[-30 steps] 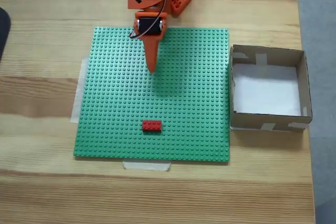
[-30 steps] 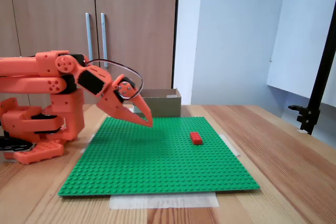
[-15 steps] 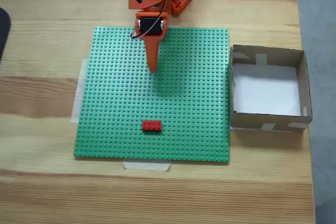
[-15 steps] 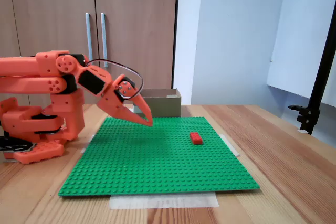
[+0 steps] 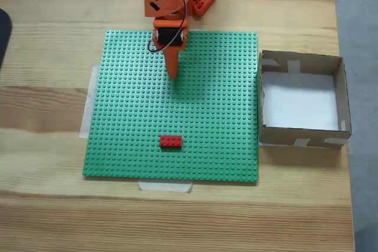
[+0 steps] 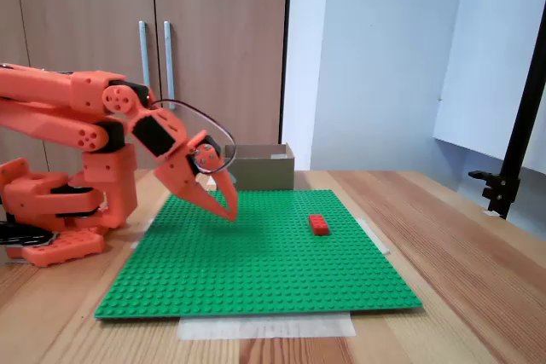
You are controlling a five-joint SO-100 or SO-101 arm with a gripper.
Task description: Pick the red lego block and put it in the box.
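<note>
Hovering over the green baseplate [image 5: 177,104], gripper [image 5: 172,75] (jaws together, empty), well apart from the red lego block [image 5: 170,141]

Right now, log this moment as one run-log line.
pincer: shut, empty, above green baseplate | red lego block: on baseplate, untouched, apart from pincer | box: empty, beside baseplate | stage: approach, not yet grasped
</note>
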